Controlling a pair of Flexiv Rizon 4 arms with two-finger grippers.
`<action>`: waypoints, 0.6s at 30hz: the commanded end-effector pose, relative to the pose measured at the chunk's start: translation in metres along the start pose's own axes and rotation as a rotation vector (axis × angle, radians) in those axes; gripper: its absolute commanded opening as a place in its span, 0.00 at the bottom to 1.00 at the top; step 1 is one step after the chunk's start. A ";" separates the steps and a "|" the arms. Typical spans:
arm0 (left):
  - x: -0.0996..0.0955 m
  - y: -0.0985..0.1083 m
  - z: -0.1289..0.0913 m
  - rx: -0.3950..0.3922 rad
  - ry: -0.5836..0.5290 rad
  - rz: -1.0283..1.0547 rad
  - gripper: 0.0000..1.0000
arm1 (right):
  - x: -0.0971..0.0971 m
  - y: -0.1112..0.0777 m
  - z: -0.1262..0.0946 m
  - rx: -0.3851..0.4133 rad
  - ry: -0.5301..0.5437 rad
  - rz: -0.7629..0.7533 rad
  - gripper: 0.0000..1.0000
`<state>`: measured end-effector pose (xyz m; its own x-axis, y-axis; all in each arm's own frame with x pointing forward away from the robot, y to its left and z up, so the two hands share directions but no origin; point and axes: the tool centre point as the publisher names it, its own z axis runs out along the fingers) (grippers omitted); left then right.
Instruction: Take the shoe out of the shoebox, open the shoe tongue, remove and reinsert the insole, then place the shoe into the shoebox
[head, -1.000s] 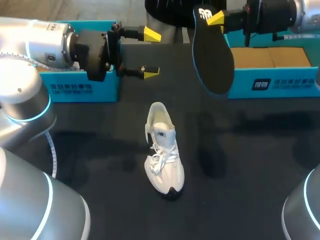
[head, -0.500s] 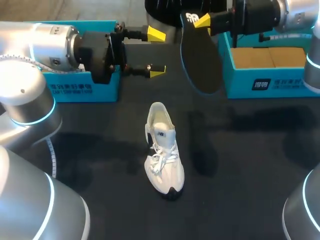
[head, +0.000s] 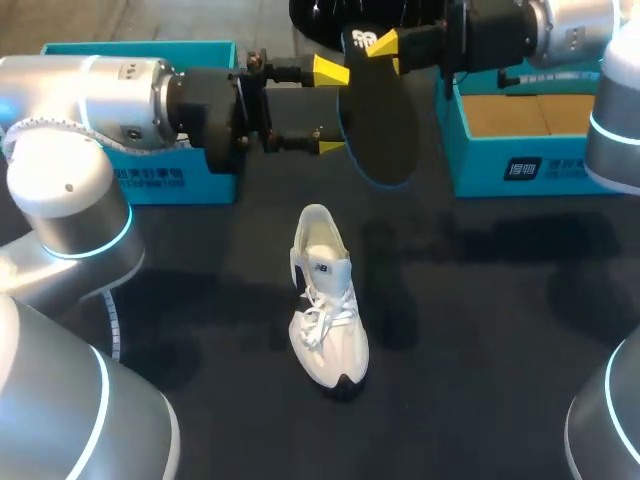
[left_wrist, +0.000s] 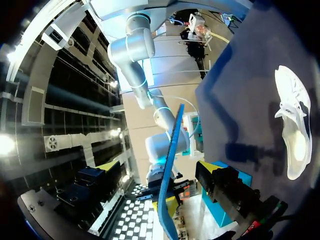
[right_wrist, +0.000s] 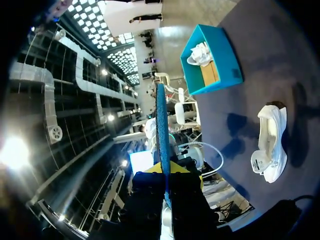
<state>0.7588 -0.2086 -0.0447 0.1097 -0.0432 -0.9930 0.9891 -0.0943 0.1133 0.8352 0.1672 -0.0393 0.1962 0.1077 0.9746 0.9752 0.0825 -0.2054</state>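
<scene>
A black insole (head: 382, 120) with a blue edge hangs in the air over the back of the table, its heel end pinched in my right gripper (head: 385, 45), which is shut on it. My left gripper (head: 332, 108) is wide open, and its yellow tips flank the insole's near edge. In the left wrist view the insole (left_wrist: 170, 175) stands edge-on between the open fingers of the left gripper (left_wrist: 159, 172). In the right wrist view it (right_wrist: 161, 125) rises from the right gripper (right_wrist: 166, 172). The white shoe (head: 325, 295) stands upright mid-table, toe toward the front.
A teal shoebox (head: 530, 165) with a cardboard insert stands at the back right. Another teal box (head: 150, 180) sits at the back left behind my left arm; the right wrist view shows this box (right_wrist: 220, 62) holding white paper. The cloth is black.
My right arm has carried the insole to the left, toward the left gripper. The left gripper has moved right until its open tips reach the insole. The shoe has not moved.
</scene>
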 end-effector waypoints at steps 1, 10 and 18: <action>0.002 0.007 0.011 0.008 0.002 0.011 1.00 | -0.004 0.000 0.005 0.000 0.006 0.003 0.00; 0.010 0.016 0.011 -0.004 0.019 0.017 0.80 | -0.006 -0.011 0.003 -0.009 0.018 0.003 0.00; 0.011 0.017 0.014 -0.001 0.008 0.013 0.51 | -0.007 -0.012 0.002 -0.009 0.015 -0.002 0.00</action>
<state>0.7747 -0.2202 -0.0521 0.1201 -0.0295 -0.9923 0.9881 -0.0928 0.1224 0.8226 0.1668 -0.0431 0.1955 0.0924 0.9763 0.9762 0.0772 -0.2028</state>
